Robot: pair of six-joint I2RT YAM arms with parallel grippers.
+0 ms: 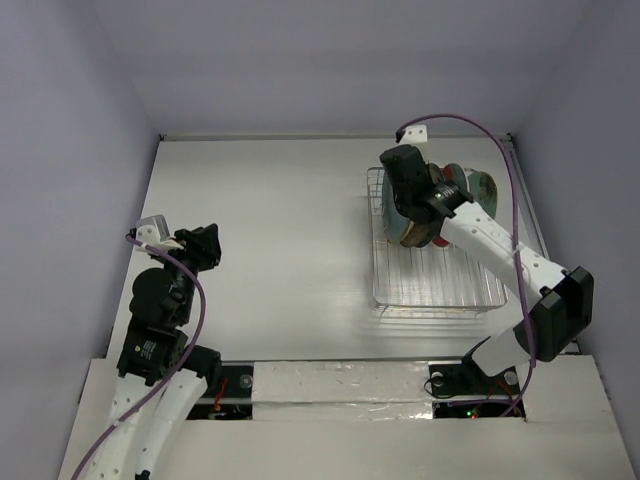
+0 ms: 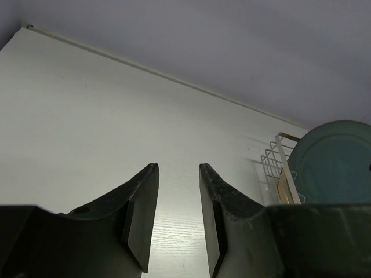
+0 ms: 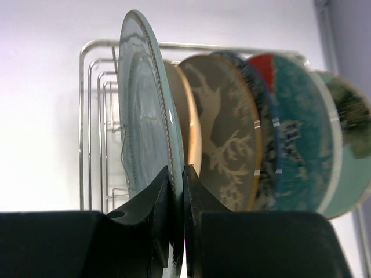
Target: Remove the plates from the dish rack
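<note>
The silver wire dish rack point(image 1: 440, 295) stands at the right of the table with several plates upright in its far end. My right gripper point(image 1: 402, 205) reaches down into it. In the right wrist view my right gripper point(image 3: 176, 174) is shut on the rim of the frontmost plate, a pale blue-green plate point(image 3: 139, 116) with a rope-pattern edge. Behind it stand a tan plate with a branching motif point(image 3: 223, 145), a blue-patterned one, a teal and red one point(image 3: 298, 133) and a pale green one point(image 3: 353, 145). My left gripper point(image 1: 205, 245) is open and empty, far left of the rack.
In the left wrist view my left gripper point(image 2: 177, 174) hangs over bare white table, with the rack's corner point(image 2: 272, 159) and a teal plate point(image 2: 333, 165) at the right. Grey walls enclose the table on three sides. A purple cable loops over the right arm.
</note>
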